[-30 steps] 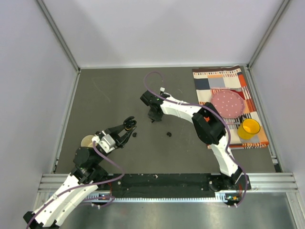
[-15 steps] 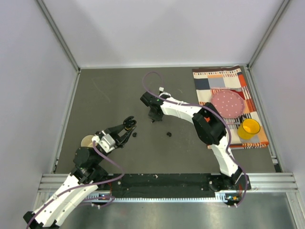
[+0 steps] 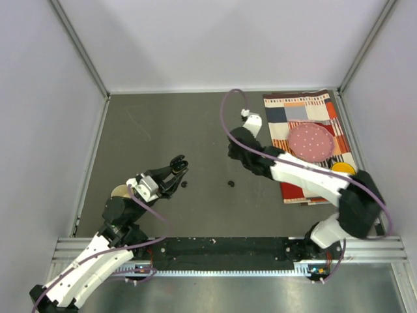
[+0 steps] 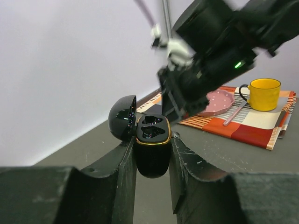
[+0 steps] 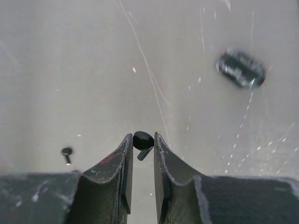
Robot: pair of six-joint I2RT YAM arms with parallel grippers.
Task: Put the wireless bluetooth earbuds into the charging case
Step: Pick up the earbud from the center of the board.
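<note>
right gripper (image 5: 141, 138) pinching one earbud (image 5: 143, 140) at its tips, mid-frame in wrist view | left gripper (image 4: 151, 140) clamped on charging case (image 4: 152, 156), lid (image 4: 122, 116) open, facing up | top view: case sits lower-left of right gripper, so bud goes that way imo

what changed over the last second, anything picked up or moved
The right end effector lifted off the table and swung to the right. It now carries an earbud pinched between its fingers. The left end effector kept the open charging case clamped in about the same spot. The loose earbuds did not move.
</note>
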